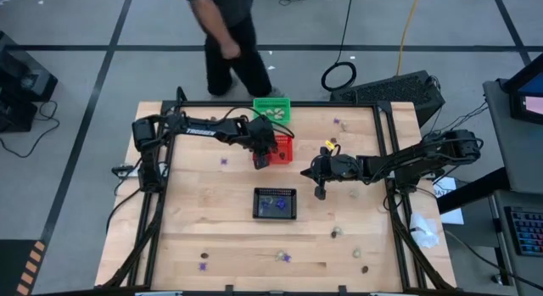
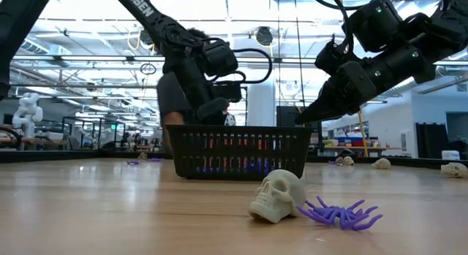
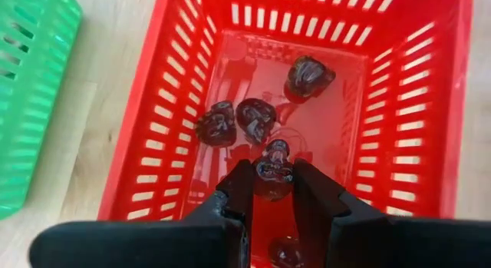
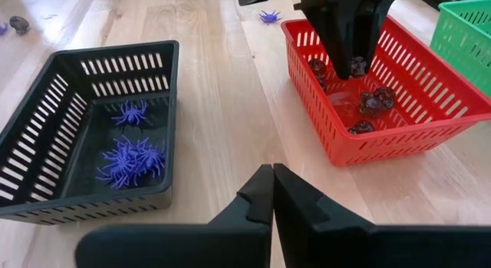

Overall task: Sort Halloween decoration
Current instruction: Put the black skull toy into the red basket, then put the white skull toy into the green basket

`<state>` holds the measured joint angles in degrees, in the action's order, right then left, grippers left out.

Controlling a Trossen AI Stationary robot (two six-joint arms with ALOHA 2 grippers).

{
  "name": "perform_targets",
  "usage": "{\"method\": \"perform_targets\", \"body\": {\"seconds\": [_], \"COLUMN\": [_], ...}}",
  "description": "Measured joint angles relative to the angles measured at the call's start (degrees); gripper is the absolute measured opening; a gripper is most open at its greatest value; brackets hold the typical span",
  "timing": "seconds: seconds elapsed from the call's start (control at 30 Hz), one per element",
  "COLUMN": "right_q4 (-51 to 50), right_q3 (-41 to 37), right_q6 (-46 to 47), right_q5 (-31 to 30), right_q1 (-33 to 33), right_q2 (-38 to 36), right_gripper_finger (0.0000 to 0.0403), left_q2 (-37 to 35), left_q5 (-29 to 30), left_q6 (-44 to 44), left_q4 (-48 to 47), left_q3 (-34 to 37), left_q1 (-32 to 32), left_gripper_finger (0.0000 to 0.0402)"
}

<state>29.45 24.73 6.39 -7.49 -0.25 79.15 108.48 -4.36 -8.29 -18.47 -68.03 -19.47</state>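
The left gripper hangs inside the red basket, its dark fingers part-closed on a glossy, lumpy brown trinket. Just beyond the fingertips three more brown trinkets lie on the basket's shiny floor, and another sits under the fingers. The basket is rigid plastic with slotted mesh walls; a green basket of the same make stands just beside it.

The right gripper hovers over bare pale wood table, fingers pressed together and empty. Ahead of it, to one side, a black basket holds spiky purple spiders; to the other side is the red one.

Near the table's front edge a cream skull touches a purple spider, and other trinkets lie scattered

A person stands behind the table
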Motion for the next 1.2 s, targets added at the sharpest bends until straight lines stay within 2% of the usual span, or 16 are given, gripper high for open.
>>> {"method": "perform_targets", "body": {"seconds": [0.13, 0.33, 0.47, 0.6, 0.7, 0.83, 1.2], "right_q4": [-0.18, -0.19, -0.19, -0.17, 0.27, 0.33, 2.18], "right_q3": [0.0, 0.0, 0.0, 0.0, 0.0, 0.0, 0.0], "right_q6": [0.02, 0.0, 0.02, 0.02, 0.02, 0.02, -0.17], "right_q5": [0.0, 0.0, 0.0, -0.02, -0.06, -0.15, -0.22], "right_q1": [-0.02, 0.0, 0.0, -0.02, -0.02, -0.02, -0.02], "right_q2": [0.0, 0.0, 0.0, 0.0, 0.0, 0.0, 0.0], "right_gripper_finger": [0.0, 0.0, 0.0, 0.0, 0.0, 0.0, 0.0], "left_q2": [-0.02, -0.04, -1.33, -3.93, -6.06, -9.87, -22.19], "left_q5": [0.0, 0.06, 1.82, 2.51, 2.49, 2.33, 2.26], "left_q6": [0.0, -0.02, -0.98, -2.89, -4.48, -4.05, 3.0], "left_q4": [0.04, 0.08, 0.75, 2.03, 2.37, 7.62, 36.66], "left_q3": [0.0, 0.0, 0.0, 0.0, 0.12, 4.5, 26.56], "left_q1": [0.14, 0.09, 0.11, 0.44, 1.46, 3.4, 7.69], "left_gripper_finger": [0.008, 0.014, 0.015, 0.0117, 0.007, 0.001, 0.0012]}}
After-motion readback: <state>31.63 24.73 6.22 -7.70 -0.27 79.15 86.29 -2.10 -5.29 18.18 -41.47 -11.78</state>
